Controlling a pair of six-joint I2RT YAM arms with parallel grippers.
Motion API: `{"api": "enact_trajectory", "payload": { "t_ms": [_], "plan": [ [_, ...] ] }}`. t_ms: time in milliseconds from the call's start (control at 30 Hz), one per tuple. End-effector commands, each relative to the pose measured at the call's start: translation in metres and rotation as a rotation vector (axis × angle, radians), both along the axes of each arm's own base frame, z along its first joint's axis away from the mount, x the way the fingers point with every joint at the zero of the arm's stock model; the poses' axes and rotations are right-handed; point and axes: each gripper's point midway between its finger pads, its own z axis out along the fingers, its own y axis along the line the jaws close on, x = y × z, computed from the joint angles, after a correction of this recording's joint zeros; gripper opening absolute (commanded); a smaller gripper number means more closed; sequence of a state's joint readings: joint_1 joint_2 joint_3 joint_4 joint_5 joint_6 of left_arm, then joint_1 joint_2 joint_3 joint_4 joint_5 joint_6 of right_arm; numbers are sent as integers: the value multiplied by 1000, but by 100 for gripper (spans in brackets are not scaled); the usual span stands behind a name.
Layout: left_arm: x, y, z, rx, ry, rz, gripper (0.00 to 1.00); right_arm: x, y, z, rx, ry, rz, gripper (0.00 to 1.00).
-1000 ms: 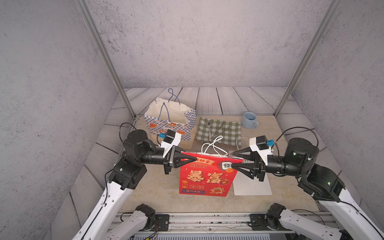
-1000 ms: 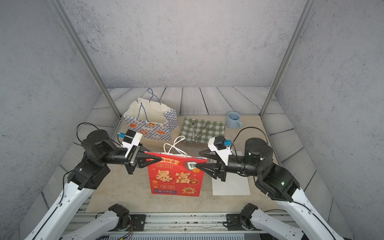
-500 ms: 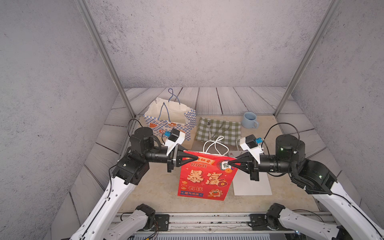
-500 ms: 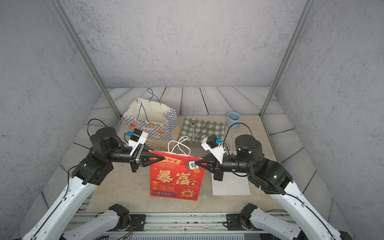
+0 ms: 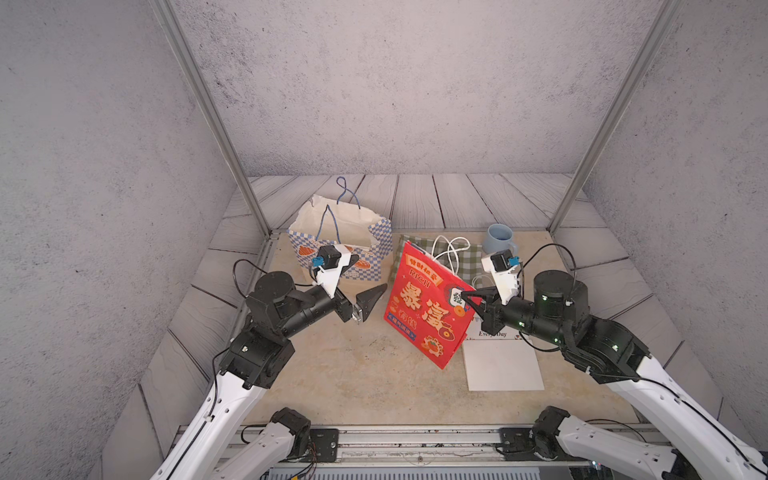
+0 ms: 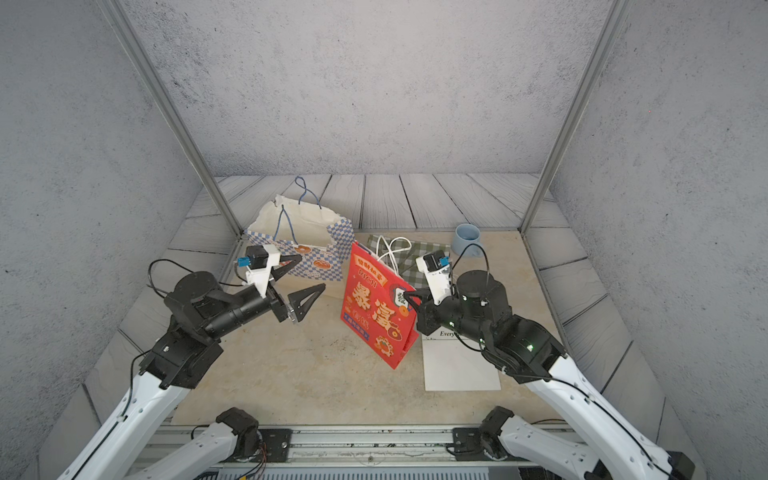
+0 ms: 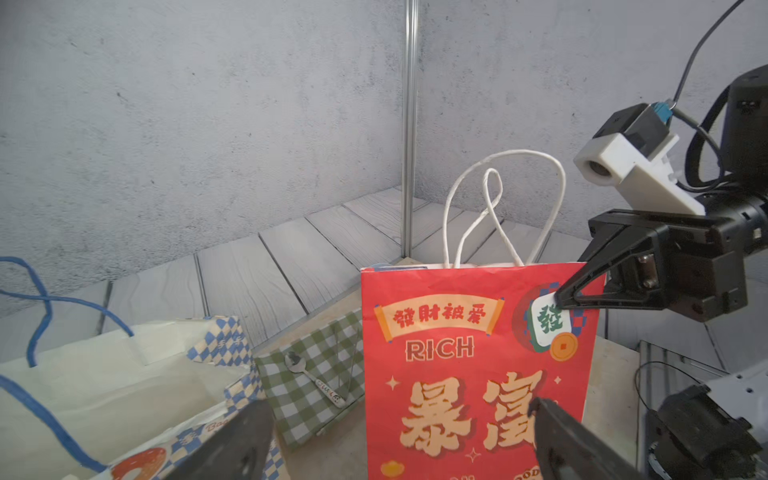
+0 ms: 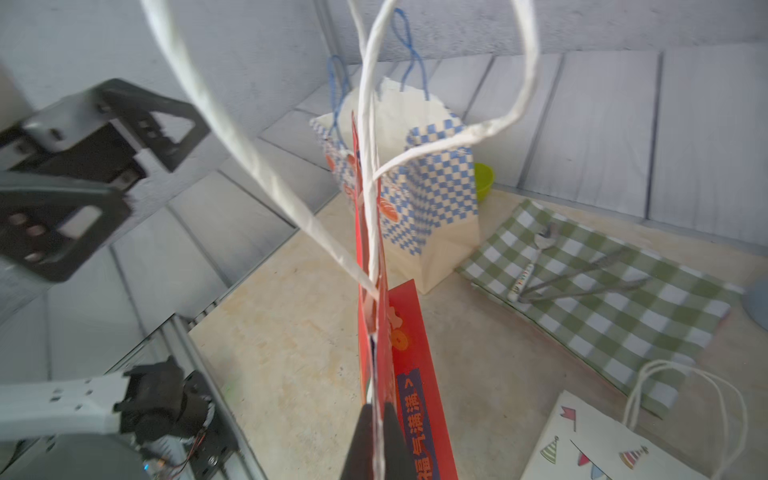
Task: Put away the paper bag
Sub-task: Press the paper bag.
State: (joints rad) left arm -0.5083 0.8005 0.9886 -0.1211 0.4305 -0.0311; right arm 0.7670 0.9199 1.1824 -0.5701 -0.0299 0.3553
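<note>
- Top views both show the beige stone-look tabletop (image 5: 353, 374), which carries everything else.
- The blue-and-white checked paper bag (image 5: 374, 245) with blue cord handles stands open at the far left of the table.
- The flattened red paper bag (image 5: 424, 307) with gold lettering and white cord handles is mid-table, on edge and tilted. It is just in front of the cloth, between the two grippers. Whether its low corner touches the table cannot be told.
- The green-and-white checked cloth (image 5: 469, 257) lies flat behind the red bag.
- The white flat paper bag (image 5: 503, 365) printed "Every Day" lies under the right arm.
- The right gripper (image 5: 463, 296) is pinched tight on the red bag's upper edge, near a top corner.
- The left gripper (image 6: 311, 272) is spread wide and holds nothing, just left of the red bag and apart from it.
- The pale blue ceramic mug (image 5: 498, 239) stands upright at the far right.
- The lime-green bowl (image 8: 484, 180) peeks out behind the checked bag.
- The metal spoon (image 7: 313, 376) lies on the cloth.
</note>
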Motion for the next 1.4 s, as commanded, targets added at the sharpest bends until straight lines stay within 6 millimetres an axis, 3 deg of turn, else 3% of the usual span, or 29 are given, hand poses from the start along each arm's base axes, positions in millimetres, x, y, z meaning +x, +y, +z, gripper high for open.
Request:
{"api": "enact_trajectory", "payload": {
  "t_ms": [0,233,367,600,967,1100,1367],
  "plan": [
    [9,1,-7,-16,-17,123,99,36,-16,13,68,0,-284,0],
    [-6,-49,-37,46,-37,157,99,57,1,27,121,66,-467,0],
    [-9,-79,-39,118,-98,203,98,64,9,27,164,161,-553,0],
    [0,-89,-28,142,-175,359,99,68,18,31,258,234,-622,0],
    [10,-120,-42,282,-275,447,100,73,34,36,328,314,-636,0],
    [28,-116,-47,335,-288,565,86,71,36,35,362,347,-640,0],
    [49,-110,-59,423,-314,670,72,68,31,37,417,366,-655,0]
  ]
}}
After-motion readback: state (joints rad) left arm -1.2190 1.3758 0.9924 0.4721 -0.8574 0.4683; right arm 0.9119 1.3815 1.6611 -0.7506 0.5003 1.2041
